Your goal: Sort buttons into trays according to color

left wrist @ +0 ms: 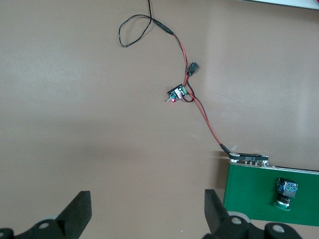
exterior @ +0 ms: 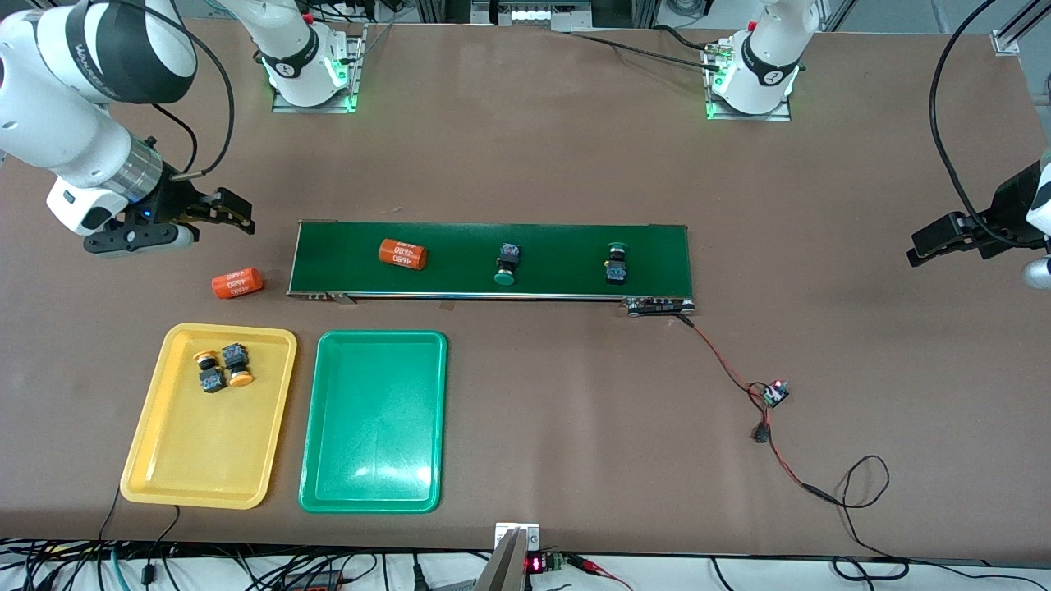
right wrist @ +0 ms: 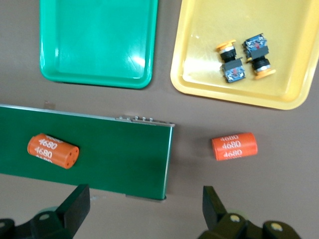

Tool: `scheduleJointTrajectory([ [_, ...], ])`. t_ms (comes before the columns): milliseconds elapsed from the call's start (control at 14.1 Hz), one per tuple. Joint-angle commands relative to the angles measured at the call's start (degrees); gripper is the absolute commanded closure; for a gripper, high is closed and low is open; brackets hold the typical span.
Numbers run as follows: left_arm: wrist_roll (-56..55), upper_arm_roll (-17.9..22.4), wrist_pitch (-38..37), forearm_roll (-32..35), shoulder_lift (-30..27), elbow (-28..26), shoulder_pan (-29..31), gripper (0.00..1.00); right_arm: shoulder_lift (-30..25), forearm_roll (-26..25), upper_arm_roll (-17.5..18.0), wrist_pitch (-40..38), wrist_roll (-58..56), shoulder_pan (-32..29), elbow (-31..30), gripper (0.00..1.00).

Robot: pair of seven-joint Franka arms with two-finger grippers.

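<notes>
Two green buttons are lying on the conveyor belt (exterior: 493, 258): one green button (exterior: 507, 263) near the middle, cap pointing toward the front camera, the other green button (exterior: 616, 262) closer to the left arm's end, cap pointing away. The green tray (exterior: 312, 460) is holding nothing; two yellow buttons (exterior: 223, 367) are sitting in the yellow tray (exterior: 148, 460). My left gripper (left wrist: 147, 211) is hanging fully open w/ nothing held, over bare table off the belt's end, so it is the nearer one, I think. My right gripper (right wrist: 144, 209) is moving, wide open & empty too, over the table by the orange cylinder (exterior: 236, 283).
</notes>
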Motion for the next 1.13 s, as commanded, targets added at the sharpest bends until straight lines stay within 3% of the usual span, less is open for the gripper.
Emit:
scheduleJointTrajectory([
  [0, 1.31, 3.17, -0.72, -1.11, -0.25, 0.43, -3.04, 0.0, -1.43, 1.43, 0.19, 1.32, -0.05, 0.4, -2.29, 0.0],
  [142, 1.31, 18.06, -0.9, -1.37, -0.77, 0.43, -16.88, 0.0, -4.06, 1.43, 0.28, 1.67, -0.05, 0.4, -5.1, 0.0],
  [212, 1.31, 23.19, -0.9, -3.46, -0.78, 0.43, -20.96, 0.0, -5.73, 1.43, 0.37, 1.93, -0.05, 0.4, -6.68, 0.0],
  [566, 3.59, 24.21, -0.63, -4.8, -1.92, -0.62, -21.88, 0.0, -11.8, 1.52, 2.03, 4.3, -0.05, 0.31, -12.83, 0.0],
  [849, 9.9, 24.03, -1.16, -4.54, -1.92, -0.36, -21.61, 0.0, -12.07, 3.62, 6.25, 9.39, 3.37, -0.22, -14.77, 0.0],
  [1061, 5.11, 24.03, -1.25, -4.45, -1.74, -0.53, -21.53, 0.0, -11.54, 3.98, 8.97, 13.7, 7.49, -0.3, -16.27, 0.0],
])
